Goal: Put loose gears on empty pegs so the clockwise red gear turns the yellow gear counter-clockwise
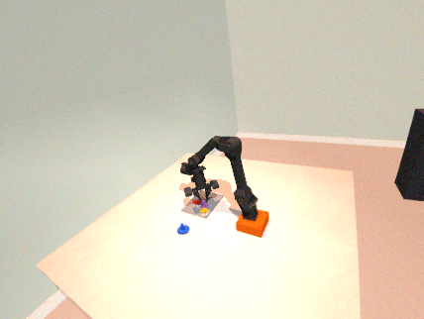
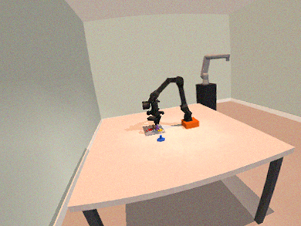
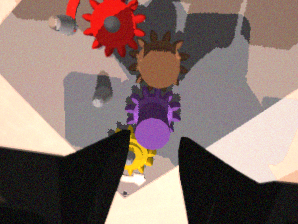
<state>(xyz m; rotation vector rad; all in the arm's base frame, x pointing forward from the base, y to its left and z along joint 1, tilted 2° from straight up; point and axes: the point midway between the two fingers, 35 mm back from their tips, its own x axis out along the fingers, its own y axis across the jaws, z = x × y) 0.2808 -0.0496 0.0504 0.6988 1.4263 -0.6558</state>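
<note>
The grey board (image 1: 190,210) (image 2: 150,133) (image 3: 85,127) carries a red gear (image 1: 196,202) (image 3: 122,37) and a yellow gear (image 1: 204,211) (image 3: 141,156). A brown gear (image 3: 159,69) stands beside the red gear, and a purple gear (image 3: 150,105) stands between the brown and yellow ones. Their teeth look close together; whether the purple gear is fully flat cannot be told. My gripper (image 1: 203,199) (image 2: 157,124) (image 3: 154,141) is open around the purple gear's knob, with a gap at each side. A blue gear (image 1: 183,229) (image 2: 160,138) stands on the table.
Two empty pegs show in the wrist view, one peg (image 3: 62,24) left of the red gear and another peg (image 3: 102,91) left of the purple gear. The white arrow (image 3: 134,178) is beside the yellow gear. The orange arm base (image 1: 253,223) (image 2: 190,123) stands right of the board.
</note>
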